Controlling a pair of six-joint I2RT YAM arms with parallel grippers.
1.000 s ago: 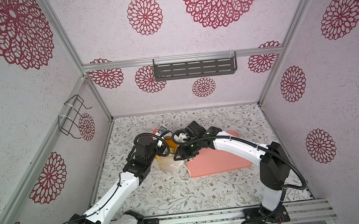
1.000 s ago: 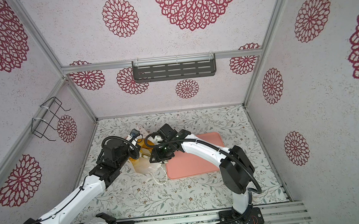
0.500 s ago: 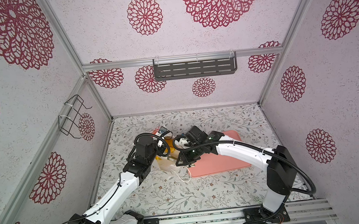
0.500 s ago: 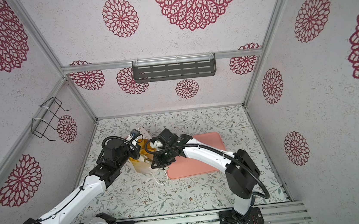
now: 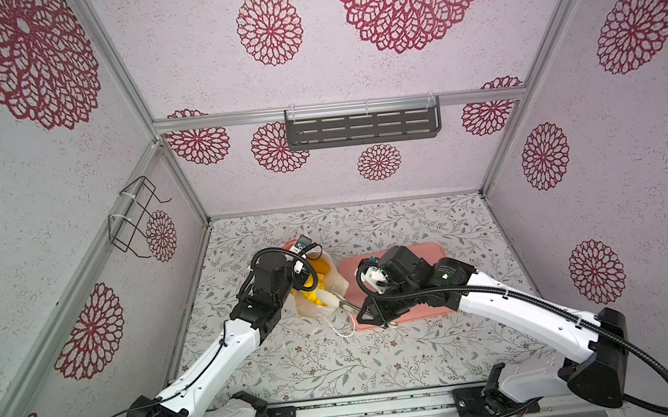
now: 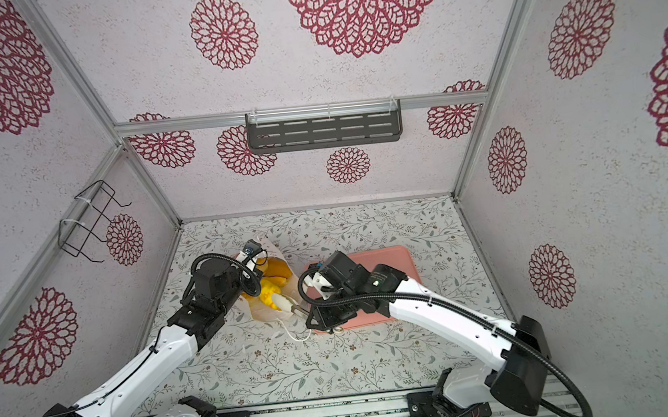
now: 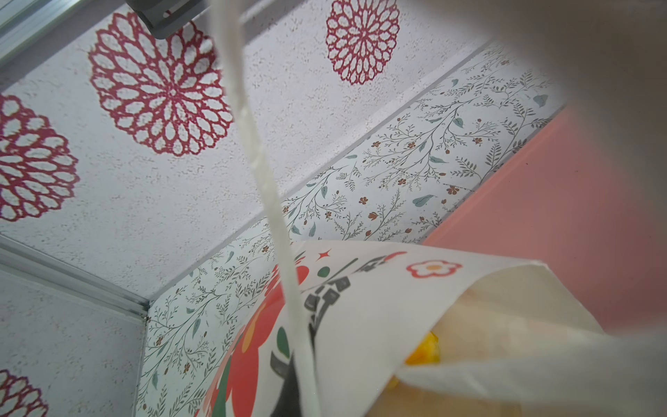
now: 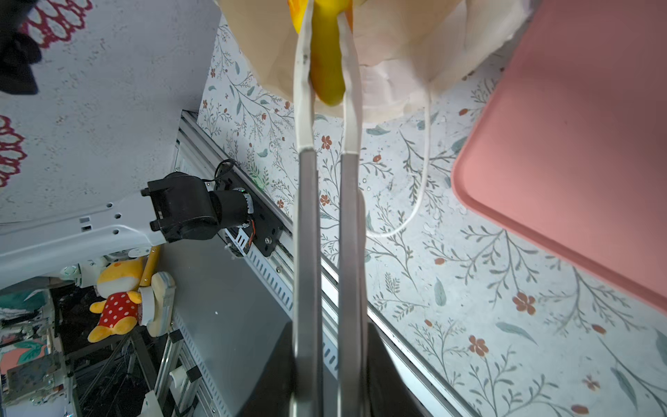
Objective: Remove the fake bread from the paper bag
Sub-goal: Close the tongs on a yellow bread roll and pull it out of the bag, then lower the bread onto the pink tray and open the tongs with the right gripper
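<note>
1. Closure: right gripper (image 8: pixel 326 43) jaws, wider a second ago, now clamp a yellow fake bread (image 8: pixel 326 77) at the paper bag (image 5: pixel 313 309) mouth, centre-left in both top views.
2. Left gripper stays closed; pulling the piece out looks next.

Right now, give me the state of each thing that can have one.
paper bag: mouth open, breads inside.
fake bread: one piece clamped at the bag's mouth.
right gripper: shut on that piece.
left gripper: shut, at the bag's rim.
pink tray: lying flat, no bread visible on it.
</note>
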